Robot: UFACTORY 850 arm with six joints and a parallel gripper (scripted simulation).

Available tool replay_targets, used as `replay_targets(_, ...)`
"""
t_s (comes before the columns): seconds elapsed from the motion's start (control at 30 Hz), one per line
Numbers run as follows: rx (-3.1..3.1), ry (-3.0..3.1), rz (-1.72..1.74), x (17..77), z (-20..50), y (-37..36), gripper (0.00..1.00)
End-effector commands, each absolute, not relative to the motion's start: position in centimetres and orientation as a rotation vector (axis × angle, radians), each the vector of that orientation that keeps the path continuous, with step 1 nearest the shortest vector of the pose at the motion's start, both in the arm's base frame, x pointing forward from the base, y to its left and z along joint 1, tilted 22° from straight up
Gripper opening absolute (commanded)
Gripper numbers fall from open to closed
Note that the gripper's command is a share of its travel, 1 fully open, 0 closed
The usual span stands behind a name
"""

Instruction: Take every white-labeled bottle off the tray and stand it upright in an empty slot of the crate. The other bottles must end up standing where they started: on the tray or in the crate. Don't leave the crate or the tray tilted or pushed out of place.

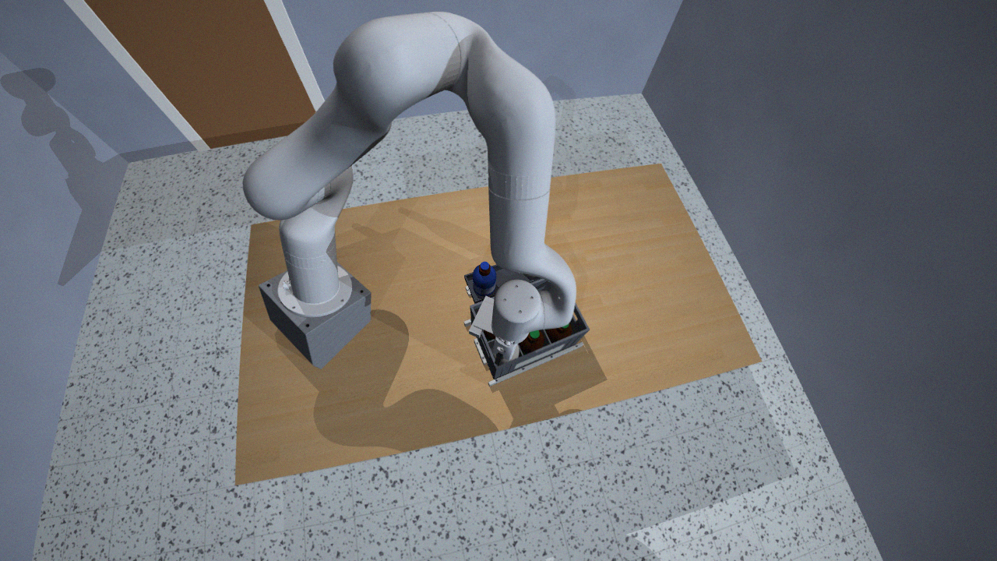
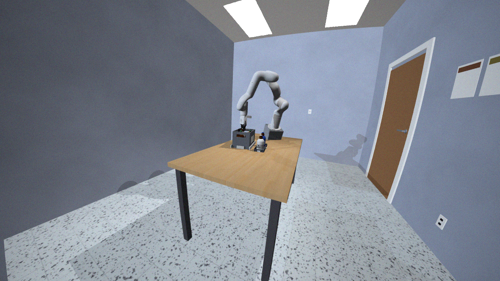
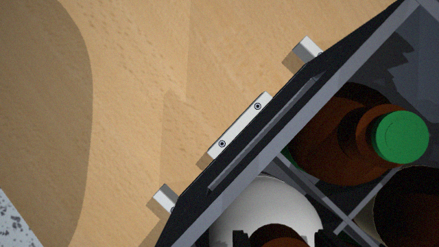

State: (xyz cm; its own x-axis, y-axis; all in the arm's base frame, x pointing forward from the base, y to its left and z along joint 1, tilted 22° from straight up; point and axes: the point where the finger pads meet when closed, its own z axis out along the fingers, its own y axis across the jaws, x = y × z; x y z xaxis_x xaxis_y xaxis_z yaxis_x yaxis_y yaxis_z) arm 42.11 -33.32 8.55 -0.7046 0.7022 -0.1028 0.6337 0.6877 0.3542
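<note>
And the white bottle is right down among the dividers of the grey crate, in the left near corner slot as the top view has it! The gripper sits directly above it, its dark fingertips pinching the bottle at its brown neck. The bottle looks upright; whether its base touches the crate floor is hidden.

Right beside it, across a divider, stands a brown bottle with a green cap. From the top, two more green tops show along the near side: a middle bottle and a right-hand bottle, both in the crate.

Out to the far side of the crate we go, and there's the low dark tray! A blue bottle stands at its left end, and another white-labeled bottle is upright on the tray, well apart from the fingers. Crate and tray both look level on the wooden table.

Now the pose: the pale arm rises from its grey base block on the left, arches high over the table and drops steeply on the right, the wrist pointing the gripper down into the crate.
</note>
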Motion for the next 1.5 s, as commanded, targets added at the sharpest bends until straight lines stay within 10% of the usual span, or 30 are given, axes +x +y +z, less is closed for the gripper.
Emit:
replay_targets(0.0,1.073,2.667,0.431,42.2,8.6,-33.4,0.00)
replay_targets(1.47,1.073,2.667,0.431,42.7,7.1,-33.1,0.00)
